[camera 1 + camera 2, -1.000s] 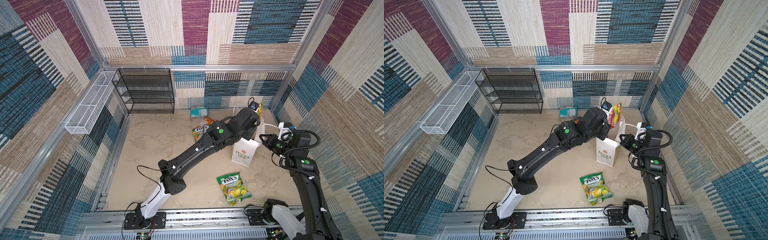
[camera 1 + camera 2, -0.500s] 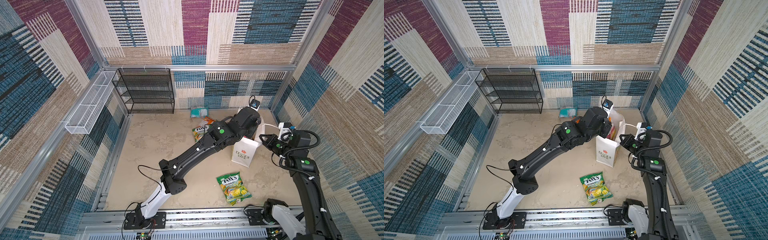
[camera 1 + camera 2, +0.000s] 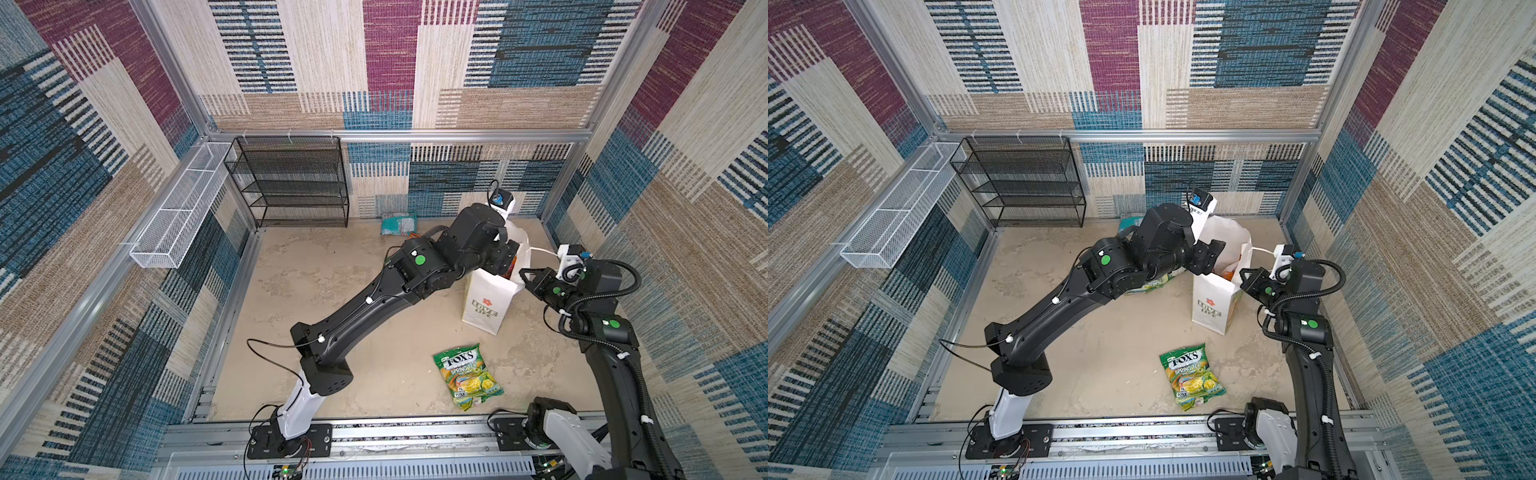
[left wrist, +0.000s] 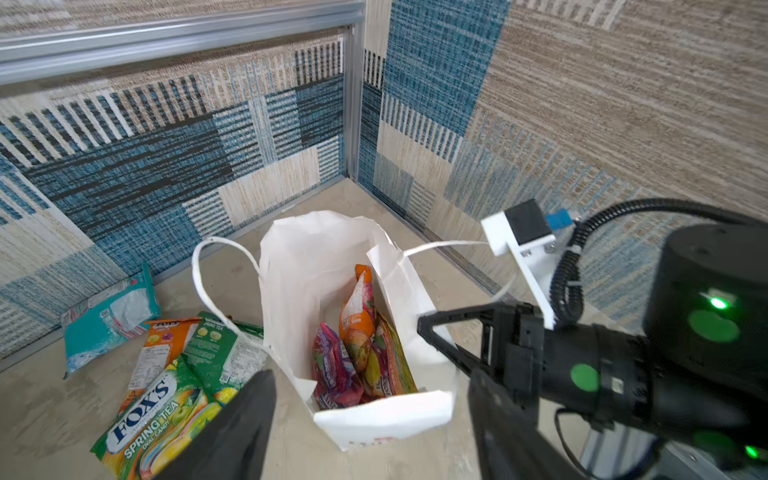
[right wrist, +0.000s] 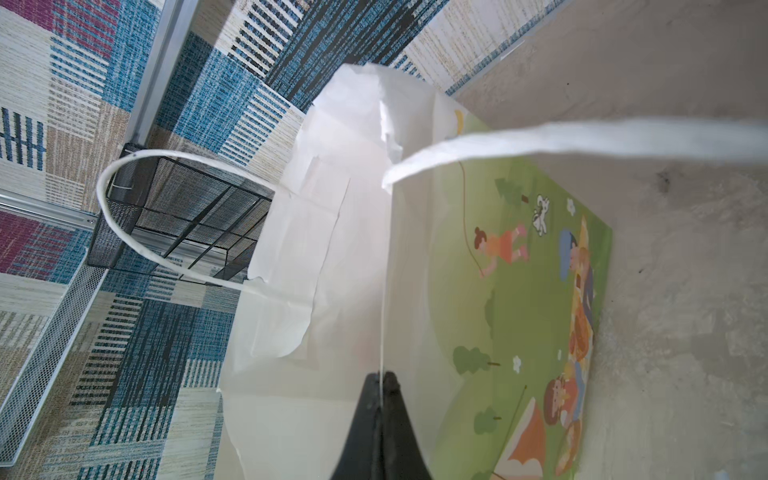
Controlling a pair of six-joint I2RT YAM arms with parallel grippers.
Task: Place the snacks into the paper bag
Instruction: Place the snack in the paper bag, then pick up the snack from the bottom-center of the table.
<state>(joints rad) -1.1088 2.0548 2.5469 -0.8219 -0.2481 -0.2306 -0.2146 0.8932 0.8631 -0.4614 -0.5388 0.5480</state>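
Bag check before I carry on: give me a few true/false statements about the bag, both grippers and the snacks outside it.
1. The right gripper is shut on the bag's rim. True.
2. The left gripper holds a snack. False: its jaws stand open and empty over the bag's mouth.
3. The bag is empty. False: several packets stand inside it.
4. A green packet lies alone on the table, apart from the bag. True.
5. The teal packet is in the bag. False: it lies on the table by the back wall.
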